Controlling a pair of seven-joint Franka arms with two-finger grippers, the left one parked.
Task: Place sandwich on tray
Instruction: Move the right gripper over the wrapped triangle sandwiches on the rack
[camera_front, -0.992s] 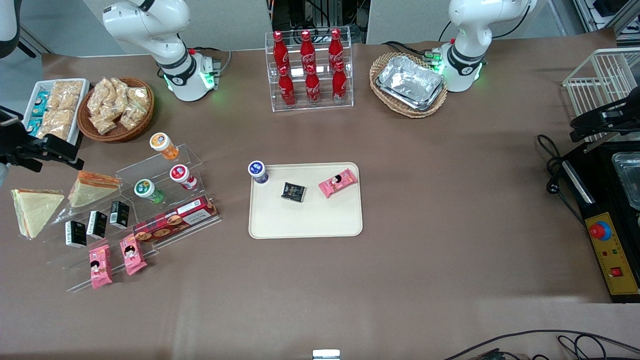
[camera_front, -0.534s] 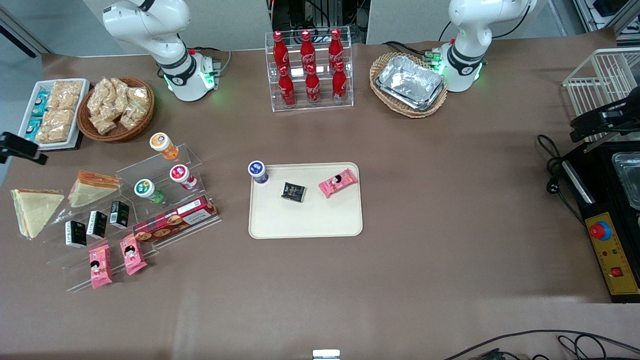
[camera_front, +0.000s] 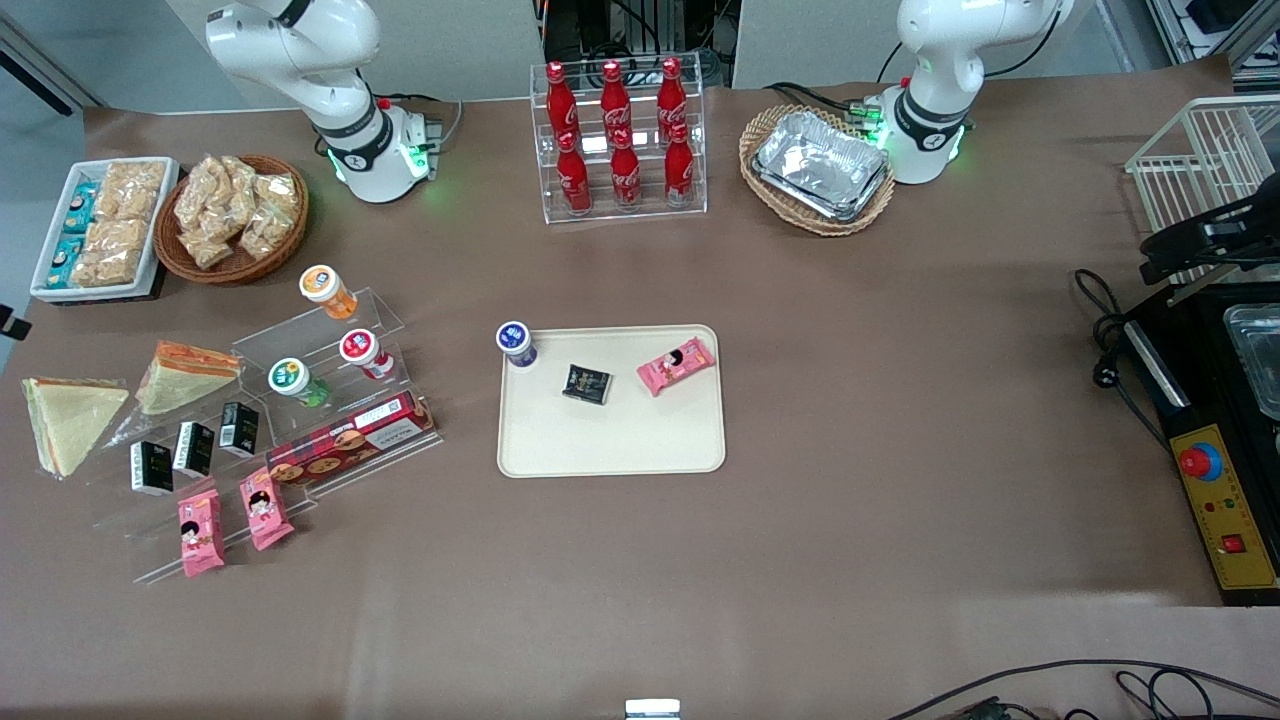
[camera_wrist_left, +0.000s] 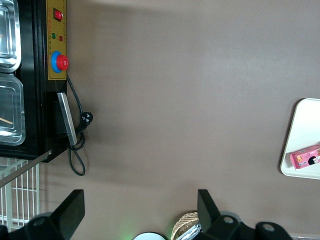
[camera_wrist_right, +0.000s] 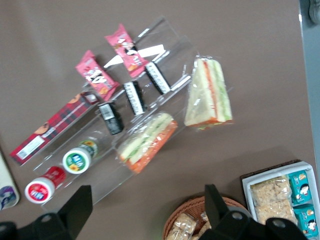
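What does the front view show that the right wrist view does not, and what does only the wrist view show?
Only the front view: the cola bottles, the foil trays. Only the right wrist view: the open hand, hovering above the table near the snack basket, and the red and green filling of the sandwich. Both: the sandwich, the tanner sandwich beside it, the white dish.

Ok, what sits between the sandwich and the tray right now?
Front view: between sandwich and tray stands the clear rack of cartons, cups, a second sandwich and a biscuit box, then bare table. The gripper hangs open at the working arm's end.
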